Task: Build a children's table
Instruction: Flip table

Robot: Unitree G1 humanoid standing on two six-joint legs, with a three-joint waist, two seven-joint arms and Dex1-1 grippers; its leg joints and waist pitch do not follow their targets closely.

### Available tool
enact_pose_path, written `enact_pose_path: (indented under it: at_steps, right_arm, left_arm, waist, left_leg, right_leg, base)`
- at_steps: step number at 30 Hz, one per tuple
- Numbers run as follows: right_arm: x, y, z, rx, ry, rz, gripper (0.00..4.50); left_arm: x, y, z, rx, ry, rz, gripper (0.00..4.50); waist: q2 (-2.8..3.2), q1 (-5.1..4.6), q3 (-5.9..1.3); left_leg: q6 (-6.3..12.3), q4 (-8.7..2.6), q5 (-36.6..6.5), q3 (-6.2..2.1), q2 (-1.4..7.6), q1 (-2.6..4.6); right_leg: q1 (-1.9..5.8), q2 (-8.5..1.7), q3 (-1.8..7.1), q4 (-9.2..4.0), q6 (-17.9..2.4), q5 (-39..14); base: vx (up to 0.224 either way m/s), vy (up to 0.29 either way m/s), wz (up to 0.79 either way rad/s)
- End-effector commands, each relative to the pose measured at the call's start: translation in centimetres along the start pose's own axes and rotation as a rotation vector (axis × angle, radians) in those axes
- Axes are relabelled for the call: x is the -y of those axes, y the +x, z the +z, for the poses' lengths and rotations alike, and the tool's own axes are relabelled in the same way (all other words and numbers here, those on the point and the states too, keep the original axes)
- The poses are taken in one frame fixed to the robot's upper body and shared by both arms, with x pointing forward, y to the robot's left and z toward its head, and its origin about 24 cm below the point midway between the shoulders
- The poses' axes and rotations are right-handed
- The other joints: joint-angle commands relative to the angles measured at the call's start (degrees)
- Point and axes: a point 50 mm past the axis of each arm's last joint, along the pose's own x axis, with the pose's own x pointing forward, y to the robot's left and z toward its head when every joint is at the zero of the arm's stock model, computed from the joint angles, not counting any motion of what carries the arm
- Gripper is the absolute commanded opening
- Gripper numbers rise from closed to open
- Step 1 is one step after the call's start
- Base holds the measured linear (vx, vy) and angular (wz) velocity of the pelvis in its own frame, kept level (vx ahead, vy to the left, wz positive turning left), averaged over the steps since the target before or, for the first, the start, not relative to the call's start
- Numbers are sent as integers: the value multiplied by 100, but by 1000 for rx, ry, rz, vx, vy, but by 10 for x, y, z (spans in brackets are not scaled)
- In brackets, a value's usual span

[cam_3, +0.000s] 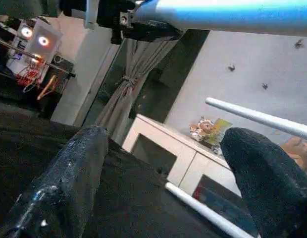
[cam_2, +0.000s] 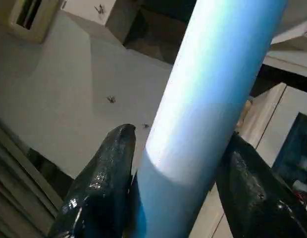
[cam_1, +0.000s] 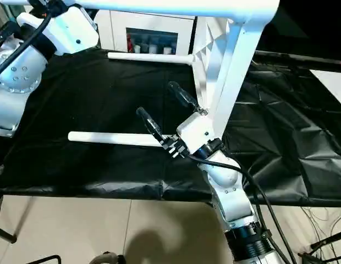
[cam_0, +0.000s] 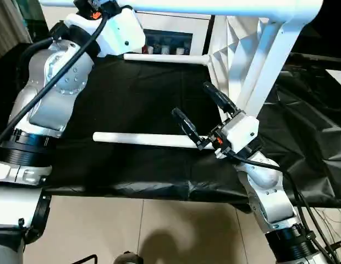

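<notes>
The children's table stands tipped up on the black cloth, its ribbed white top (cam_0: 232, 38) on edge at the right. One fitted leg (cam_0: 214, 6) runs across overhead, and another points left at the back. My raised left gripper (cam_2: 178, 134) is shut on the overhead leg (cam_2: 213, 84), one black finger (cam_2: 101, 183) on each side of the tube. A third fitted leg (cam_0: 140, 139) points left over the cloth. Above its right end my right gripper (cam_0: 192, 100) stands open and holds nothing.
A white cabinet (cam_0: 170, 33) with glass-fronted compartments stands behind the work surface. The black cloth (cam_0: 132, 93) drapes over the front edge above a tiled floor (cam_0: 159, 231). Cables (cam_0: 324, 220) hang at the right beside my right arm.
</notes>
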Motion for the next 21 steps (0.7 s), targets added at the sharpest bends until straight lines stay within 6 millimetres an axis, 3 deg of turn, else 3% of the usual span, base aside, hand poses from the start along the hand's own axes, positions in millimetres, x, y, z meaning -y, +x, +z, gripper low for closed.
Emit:
enact_pose_path:
  at_steps: [1, 5, 6, 8, 10, 15, 21]
  right_arm:
    - [-1, 0, 3, 3, -3, 18, 400]
    - [-2, -2, 0, -15, -20, 27, 400]
    - [-2, -3, -2, -36, -30, 41, 400]
    - [-3, -5, -4, -50, -36, 51, 400]
    - [-3, -8, -8, -81, -54, 76, 400]
    - [-2, -10, -9, -99, -69, 91, 400]
    - [4, -13, -10, -115, -82, 101, 400]
  left_arm:
    - [8, 2, -3, -41, -110, -49, 224]
    - [10, 1, -4, -68, -177, -90, 221]
    - [13, 1, -6, -99, -231, -126, 221]
    - [14, 0, -7, -118, -266, -150, 220]
    - [18, -3, -13, -191, -369, -169, 220]
    - [21, -6, -26, -310, -512, -122, 220]
    - [22, -12, -38, -421, -756, -37, 221]
  waist:
    - [120, 5, -350]
    - [110, 16, -352]
    - [152, 31, -354]
    - [120, 44, -350]
    - [137, 62, -347]
    - [130, 135, -335]
    - [175, 143, -356]
  left_leg:
    - [-349, -509, -2189, -283, 388, 313]
    - [-328, -508, -2163, -278, 383, 303]
    - [-324, -504, -2141, -286, 380, 300]
    - [-247, -498, -2078, -270, 377, 292]
    - [-207, -492, -2003, -264, 377, 292]
    - [9, -458, -1836, -251, 357, 266]
    - [225, -441, -1595, -256, 346, 235]
  right_leg:
    - [-26, -369, 209, -414, -1000, -552]
    - [-14, -382, 214, -417, -1014, -583]
    - [-16, -386, 212, -414, -1018, -578]
    - [-5, -391, 218, -430, -1019, -660]
    - [-5, -392, 219, -438, -1041, -678]
    - [2, -415, 224, -486, -1008, -1037]
    - [2, -411, 203, -500, -979, -1236]
  base:
    - [0, 0, 0]
    - [0, 0, 0]
    - [0, 0, 0]
    - [0, 0, 0]
    - [0, 0, 0]
    - [0, 0, 0]
    - [0, 0, 0]
